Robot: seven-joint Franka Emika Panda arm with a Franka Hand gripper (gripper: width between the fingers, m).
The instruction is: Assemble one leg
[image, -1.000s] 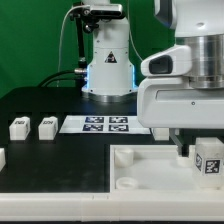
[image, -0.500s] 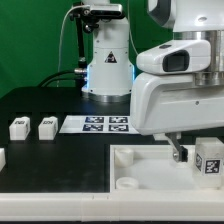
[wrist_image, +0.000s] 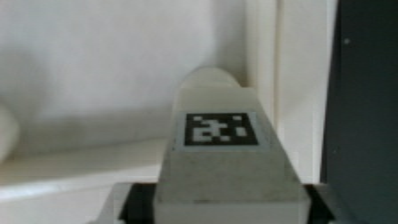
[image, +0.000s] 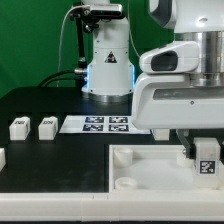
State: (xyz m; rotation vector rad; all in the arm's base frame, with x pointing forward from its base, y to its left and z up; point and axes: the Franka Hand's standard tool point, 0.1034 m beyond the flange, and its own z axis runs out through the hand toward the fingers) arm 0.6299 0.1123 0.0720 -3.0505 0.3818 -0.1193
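My gripper (image: 205, 152) is shut on a white square-sided leg (image: 207, 160) with a black-and-white tag on its face, held upright over the right part of the big flat white panel (image: 150, 165). In the wrist view the leg (wrist_image: 221, 140) fills the middle between my two dark fingers (wrist_image: 139, 203), its tag facing the camera, with the white panel (wrist_image: 89, 90) behind it. Two more legs (image: 18, 127) (image: 47, 126) lie on the black table at the exterior view's left.
The marker board (image: 98, 124) lies flat at the table's middle back. The robot base (image: 108, 70) stands behind it. A round corner socket (image: 125, 155) shows on the panel's near-left corner. Another white part (image: 3, 158) sits at the left edge.
The arm has shifted slightly and now has the leg in its grip; the leg sits at about the same height over the panel's right side. The other parts have not moved.
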